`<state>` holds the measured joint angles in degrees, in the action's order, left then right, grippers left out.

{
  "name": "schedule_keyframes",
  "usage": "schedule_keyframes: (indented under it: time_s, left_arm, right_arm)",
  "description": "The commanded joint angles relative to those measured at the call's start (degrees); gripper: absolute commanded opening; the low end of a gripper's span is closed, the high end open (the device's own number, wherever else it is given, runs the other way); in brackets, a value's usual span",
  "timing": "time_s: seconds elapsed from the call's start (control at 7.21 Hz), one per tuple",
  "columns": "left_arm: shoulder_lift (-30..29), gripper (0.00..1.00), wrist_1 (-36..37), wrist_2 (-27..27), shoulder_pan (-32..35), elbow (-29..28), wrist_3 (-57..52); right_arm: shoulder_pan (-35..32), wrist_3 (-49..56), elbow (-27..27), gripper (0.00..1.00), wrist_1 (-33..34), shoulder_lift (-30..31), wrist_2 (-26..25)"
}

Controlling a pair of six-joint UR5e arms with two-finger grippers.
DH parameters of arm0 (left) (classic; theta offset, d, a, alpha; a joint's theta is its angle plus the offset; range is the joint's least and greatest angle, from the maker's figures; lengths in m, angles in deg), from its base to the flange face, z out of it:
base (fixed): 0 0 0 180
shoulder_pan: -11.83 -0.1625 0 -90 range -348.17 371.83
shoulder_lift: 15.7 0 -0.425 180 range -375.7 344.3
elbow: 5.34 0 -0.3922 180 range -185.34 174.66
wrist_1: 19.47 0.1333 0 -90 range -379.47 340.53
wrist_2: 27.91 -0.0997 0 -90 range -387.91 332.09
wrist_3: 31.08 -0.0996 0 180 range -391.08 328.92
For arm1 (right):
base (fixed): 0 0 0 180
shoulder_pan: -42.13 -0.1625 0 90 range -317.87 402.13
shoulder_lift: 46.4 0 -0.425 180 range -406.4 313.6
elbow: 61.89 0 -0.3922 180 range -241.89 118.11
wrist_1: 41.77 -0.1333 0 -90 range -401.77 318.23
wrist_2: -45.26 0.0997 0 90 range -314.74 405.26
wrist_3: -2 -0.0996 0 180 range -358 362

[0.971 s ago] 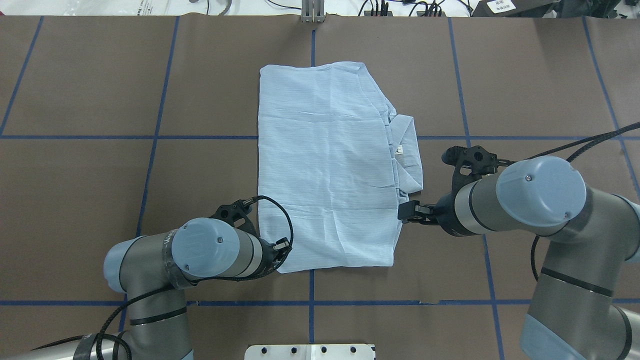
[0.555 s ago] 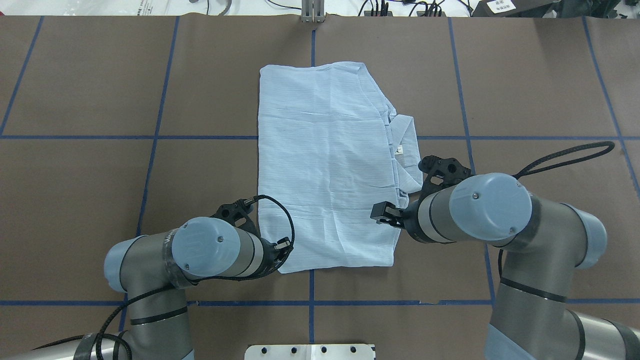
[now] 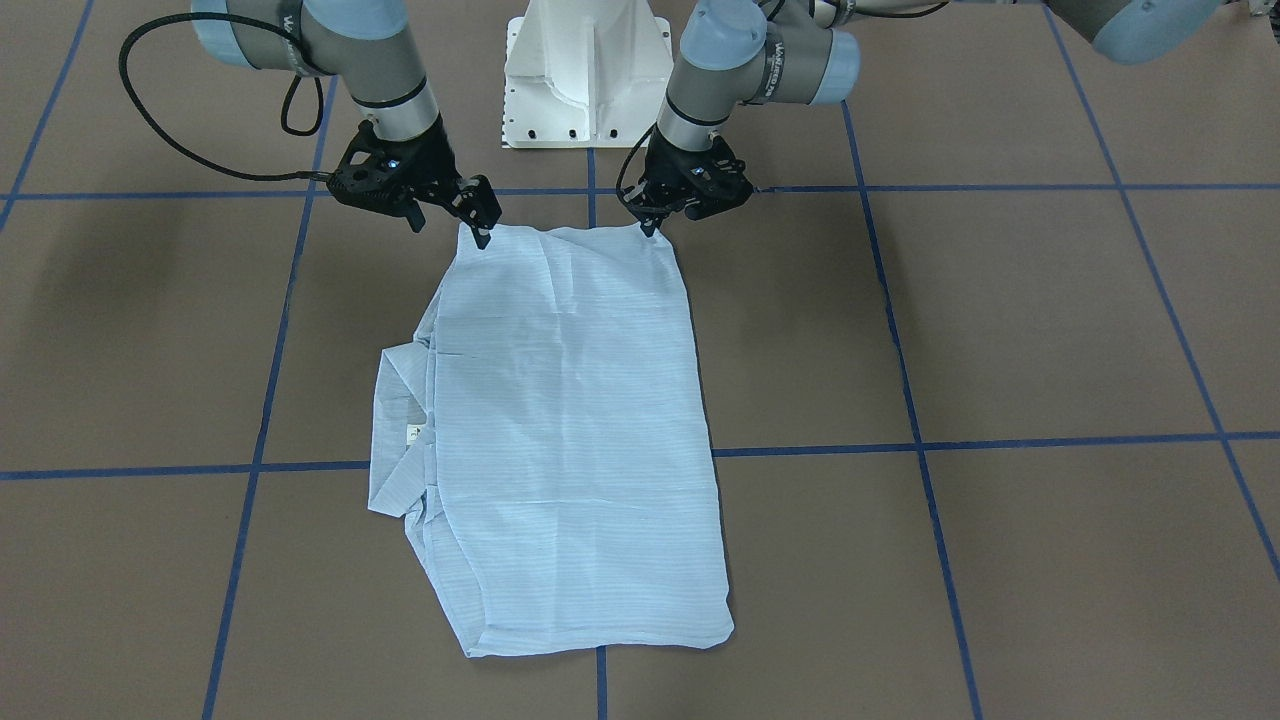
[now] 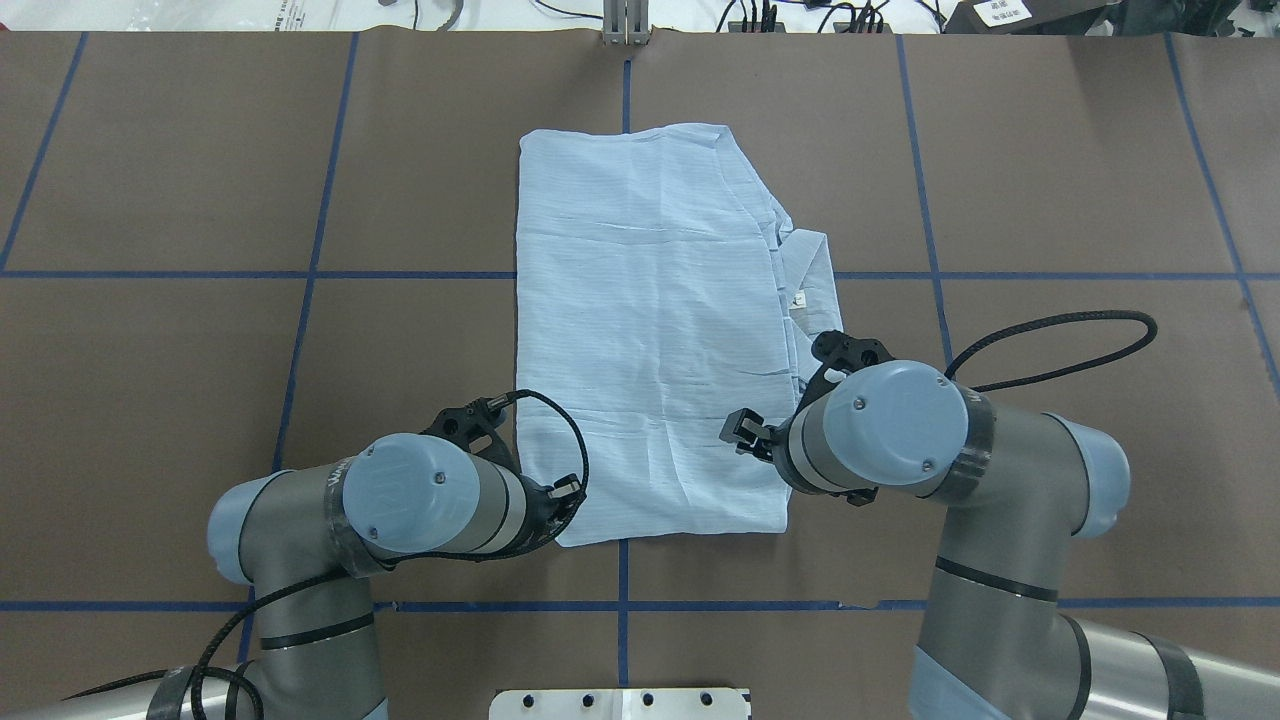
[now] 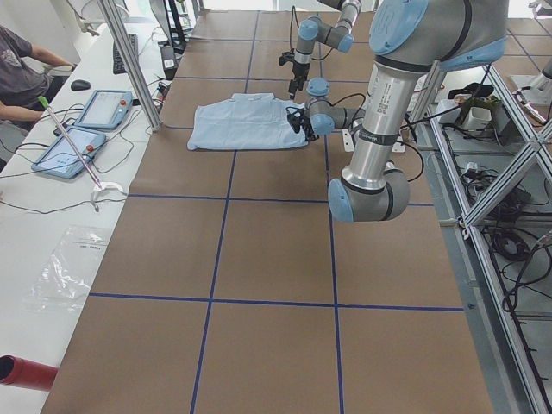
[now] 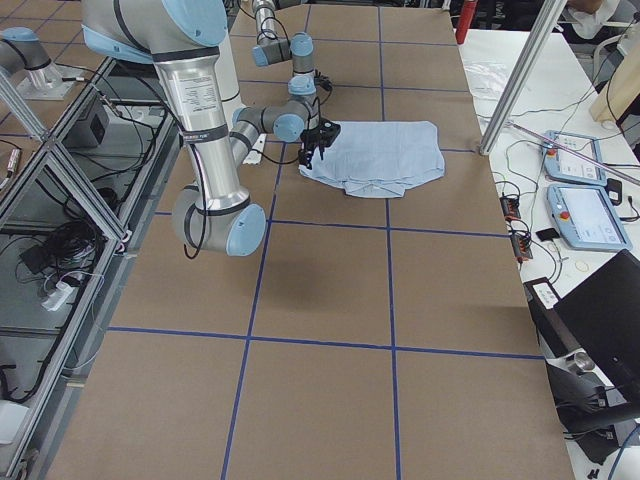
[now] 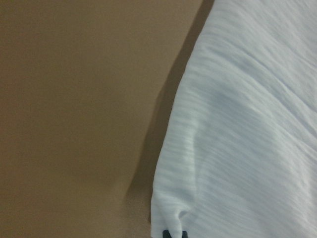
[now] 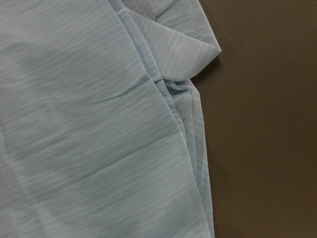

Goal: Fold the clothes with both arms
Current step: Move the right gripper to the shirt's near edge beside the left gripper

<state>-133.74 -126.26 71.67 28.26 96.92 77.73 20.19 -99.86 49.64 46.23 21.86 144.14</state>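
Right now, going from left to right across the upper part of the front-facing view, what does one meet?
right gripper → white pedestal base → left gripper. The shirt spans them all, so I omit it.

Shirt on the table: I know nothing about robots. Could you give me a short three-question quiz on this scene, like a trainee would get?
1. True or false: the collar of the thin light-blue pinstriped shirt sticks out on the robot's left side.
2. The black two-finger left gripper is shut on: A the collar; B a corner of the shirt nearest the robot; C nothing.
3. Fill in: the tape lines on the brown table are ___.
Key: 1 false, it is on the robot's right; 2 B; 3 blue.
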Motion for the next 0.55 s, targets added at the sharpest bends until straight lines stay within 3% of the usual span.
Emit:
schedule_keyframes:
  time_s: [0.0,0.42]
  left_arm:
    - [0.0,0.00,0.0,0.0,0.0,0.0,0.0]
    - [0.0,0.00,-0.2,0.0,-0.1,-0.6,0.0]
  right_arm:
    - [1.5,-1.1,-3.0,1.00,3.1,-2.2,-0.1]
    - [2.8,-1.1,-5.2,1.00,2.8,-2.4,-0.4]
